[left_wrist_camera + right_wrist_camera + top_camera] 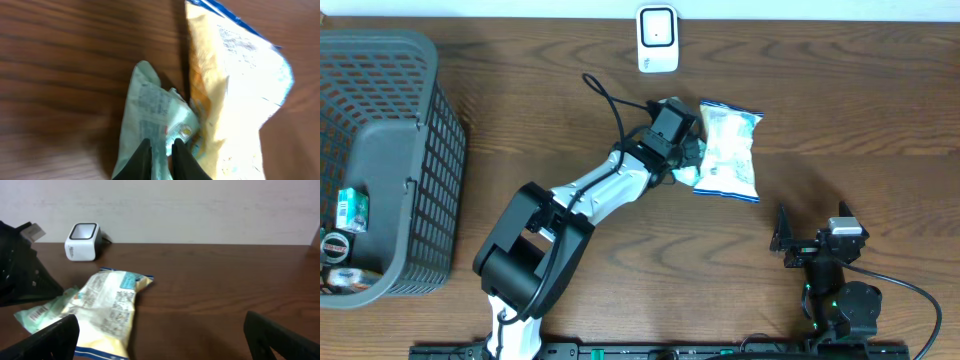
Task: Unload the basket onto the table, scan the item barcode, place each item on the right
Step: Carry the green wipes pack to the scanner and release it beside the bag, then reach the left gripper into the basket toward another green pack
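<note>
The left end effector [161, 157] is reaching out over the middle of the desk [520, 100], with its arm stretching diagonally from the near edge. Its fingers [142, 159] are standing narrow, and they are above a green packet [150, 107], with nothing between them. The green packet is lying flat on the desk, crumpled. Its right edge is touching a larger white, yellow and blue snack bag [728, 150], which is lying just beside it on the side away from the arm. In the right wrist view, a barcode label [37, 312] is showing on the end of the green packet, facing up and toward that camera.

A white barcode scanner [657, 38] is standing upright at the far edge of the desk, against the wall. It is well apart from both packets, and its window is facing the work area.

The right end effector [165, 339] is raised over the near right part of the desk. Its jaws are spreading wide and are holding nothing. It is apart from the snack bag and pointing toward the far edge of the desk, to the right of the bag.

A grey slotted basket [445, 180] is occupying the left end of the desk. It is containing a small green box [352, 208] and some round items [335, 245] too small to identify.
</note>
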`<state>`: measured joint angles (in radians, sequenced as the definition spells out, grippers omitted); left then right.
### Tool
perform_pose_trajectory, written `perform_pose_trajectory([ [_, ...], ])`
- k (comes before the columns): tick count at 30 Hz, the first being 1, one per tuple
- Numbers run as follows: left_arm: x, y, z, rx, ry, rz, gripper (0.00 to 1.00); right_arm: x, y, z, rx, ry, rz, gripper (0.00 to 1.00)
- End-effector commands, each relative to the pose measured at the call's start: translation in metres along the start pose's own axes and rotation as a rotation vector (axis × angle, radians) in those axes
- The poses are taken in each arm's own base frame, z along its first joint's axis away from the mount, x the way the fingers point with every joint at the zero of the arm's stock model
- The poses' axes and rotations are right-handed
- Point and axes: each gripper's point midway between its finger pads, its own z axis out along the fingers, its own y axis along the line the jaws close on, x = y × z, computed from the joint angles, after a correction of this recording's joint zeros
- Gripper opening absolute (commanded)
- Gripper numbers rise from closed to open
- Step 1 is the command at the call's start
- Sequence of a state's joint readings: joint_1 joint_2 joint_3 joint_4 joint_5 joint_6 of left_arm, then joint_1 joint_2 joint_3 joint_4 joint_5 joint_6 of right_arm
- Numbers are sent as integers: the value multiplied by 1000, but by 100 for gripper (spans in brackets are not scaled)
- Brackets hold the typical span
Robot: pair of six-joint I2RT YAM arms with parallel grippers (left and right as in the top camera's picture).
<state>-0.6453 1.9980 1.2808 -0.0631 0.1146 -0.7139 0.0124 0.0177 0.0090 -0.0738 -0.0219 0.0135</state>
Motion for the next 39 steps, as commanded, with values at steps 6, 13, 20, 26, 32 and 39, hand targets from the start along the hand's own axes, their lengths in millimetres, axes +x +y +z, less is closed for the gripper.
perform_pose_trajectory([
  [6,-8,-16,-4,69,-14,-1,14,1,-3,0,14,1,-6,99],
  [13,-45,-5,-39,60,-79,43,14,1,-3,0,14,1,-6,99],
  [20,-91,9,-128,-13,-216,176,23,1,-3,0,14,1,-6,99],
  [26,-133,46,-236,-161,-408,272,53,1,-3,0,14,1,-6,99],
  [32,-179,120,-370,-456,-740,171,72,1,-3,0,14,1,-6,99],
  [39,-179,225,-494,-798,-958,-54,98,1,-3,0,14,1,-6,99],
])
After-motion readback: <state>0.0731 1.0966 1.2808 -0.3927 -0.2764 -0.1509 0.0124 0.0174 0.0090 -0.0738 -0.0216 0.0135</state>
